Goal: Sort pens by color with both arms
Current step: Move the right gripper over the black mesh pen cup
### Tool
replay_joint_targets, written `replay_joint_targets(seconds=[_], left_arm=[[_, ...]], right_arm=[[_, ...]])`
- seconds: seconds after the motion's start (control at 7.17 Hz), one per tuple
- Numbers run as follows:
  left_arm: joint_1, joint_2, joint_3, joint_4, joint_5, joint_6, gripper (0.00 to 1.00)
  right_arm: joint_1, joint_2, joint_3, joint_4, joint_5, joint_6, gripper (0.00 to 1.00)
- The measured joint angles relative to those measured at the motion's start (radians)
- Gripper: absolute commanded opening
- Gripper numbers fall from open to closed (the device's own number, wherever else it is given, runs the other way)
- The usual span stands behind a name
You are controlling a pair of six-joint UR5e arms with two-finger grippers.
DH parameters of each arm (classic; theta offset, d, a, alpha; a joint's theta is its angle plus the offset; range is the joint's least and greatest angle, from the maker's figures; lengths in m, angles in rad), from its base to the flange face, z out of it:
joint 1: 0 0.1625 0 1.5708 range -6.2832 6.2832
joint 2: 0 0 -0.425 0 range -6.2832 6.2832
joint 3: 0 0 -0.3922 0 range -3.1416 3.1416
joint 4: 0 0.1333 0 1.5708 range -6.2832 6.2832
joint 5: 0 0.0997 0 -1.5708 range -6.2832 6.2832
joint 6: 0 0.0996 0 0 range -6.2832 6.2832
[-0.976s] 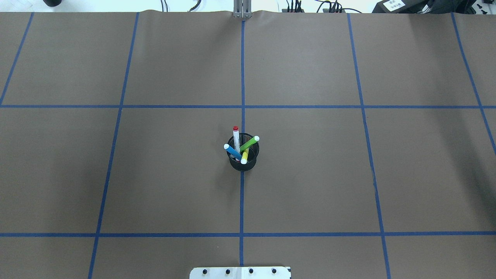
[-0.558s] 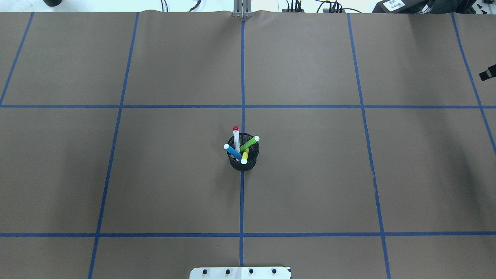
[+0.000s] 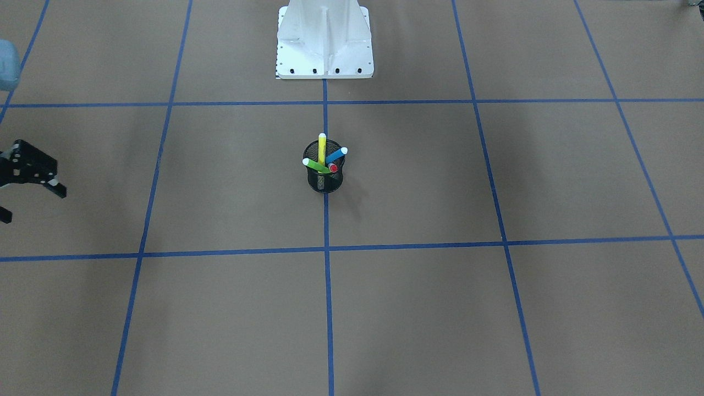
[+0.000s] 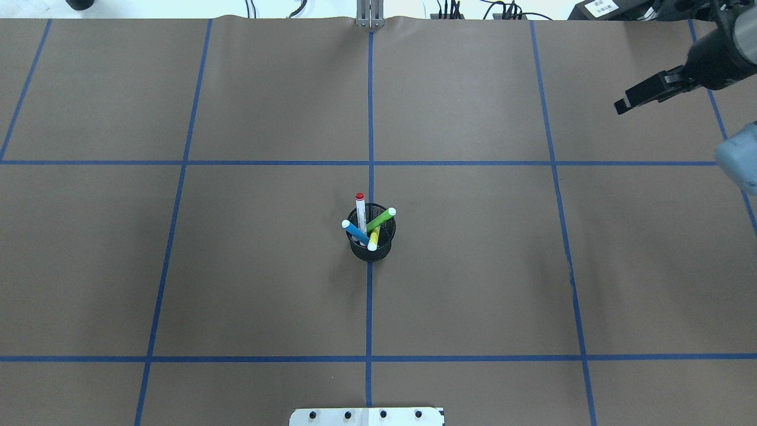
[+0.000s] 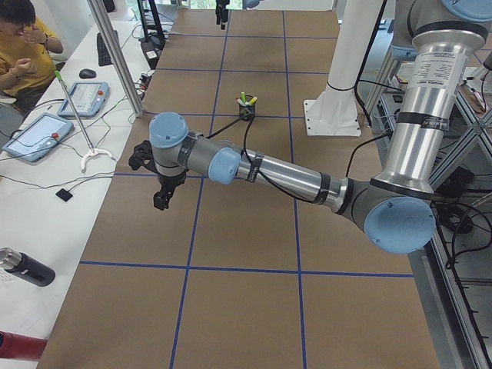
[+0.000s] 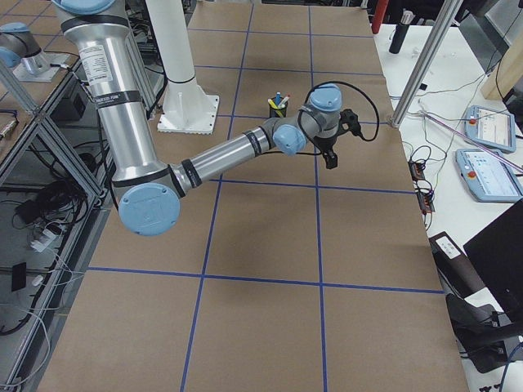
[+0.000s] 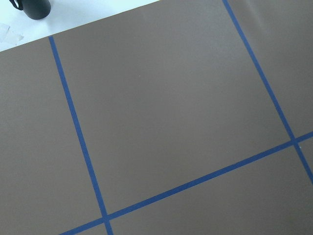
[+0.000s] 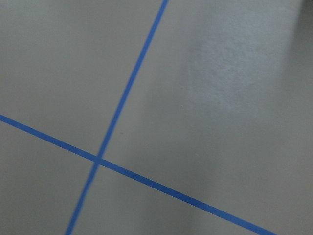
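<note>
four pens (image 4: pixel 378 220) in mesh cup (image 4: pixel 371 253), right gripper (image 3: pixel 34 205) spread, well apart

The left arm (image 5: pixel 284 174) and right arm (image 6: pixel 221 155) are built of silver-grey tubular links with light-blue joint caps and black bands at the joints. Each carries a printed label, unreadable, on its upper link and a black cable looping at the wrist. The left tool (image 5: pixel 161 201) and right tool (image 3: pixel 32 204) are black and two-fingered; the pedestal (image 3: pixel 324 38) is white ribbed metal with four dark screw heads along its foot-plate edge.
</note>
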Motion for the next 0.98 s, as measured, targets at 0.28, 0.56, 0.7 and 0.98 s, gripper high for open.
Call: replay_joint_targets(seconds=[0.28, 0.56, 0.7, 0.98], left_arm=[[0.046, -0.008, 0.003, -0.058, 0.0, -0.095, 1.0], [0.087, -0.009, 0.004, -0.103, 0.0, -0.168, 1.0], [0.099, -0.009, 0.004, -0.11, 0.0, -0.182, 1.0], [0.105, -0.01, 0.005, -0.114, 0.0, -0.189, 1.0]], right_arm=[[-0.121, 0.076, 0.062, -0.011, -0.068, 0.256, 0.99], [-0.246, 0.167, 0.124, -0.13, -0.179, 0.422, 0.98], [-0.33, 0.23, 0.159, -0.254, -0.275, 0.475, 0.98], [-0.494, 0.366, 0.181, -0.498, -0.471, 0.583, 0.97]])
